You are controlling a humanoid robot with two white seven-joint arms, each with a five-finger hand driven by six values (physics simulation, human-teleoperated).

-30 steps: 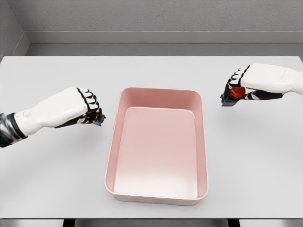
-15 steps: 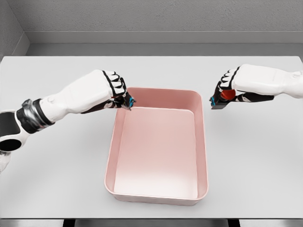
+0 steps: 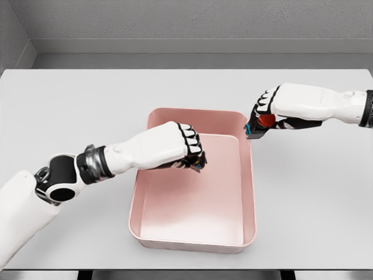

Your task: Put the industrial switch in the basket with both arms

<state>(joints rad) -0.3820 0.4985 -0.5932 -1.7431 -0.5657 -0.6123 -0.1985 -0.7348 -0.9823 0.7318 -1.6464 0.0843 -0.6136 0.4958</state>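
A pink rectangular basket (image 3: 249, 192) sits in the middle of the white table. My left hand (image 3: 185, 151) is over the basket's upper middle, curled shut on a small dark industrial switch (image 3: 200, 163) that peeks out below the fingers. My right hand (image 3: 265, 116) hovers at the basket's far right corner, shut on a second dark switch with a red button (image 3: 257, 126). That switch's lower edge hangs right above the basket rim.
The white table (image 3: 70, 105) stretches around the basket on all sides. A grey wall runs behind its far edge.
My left hand has moved right and toward me, from the basket's far left corner to over its inside. The right hand has shifted left to the far right corner.
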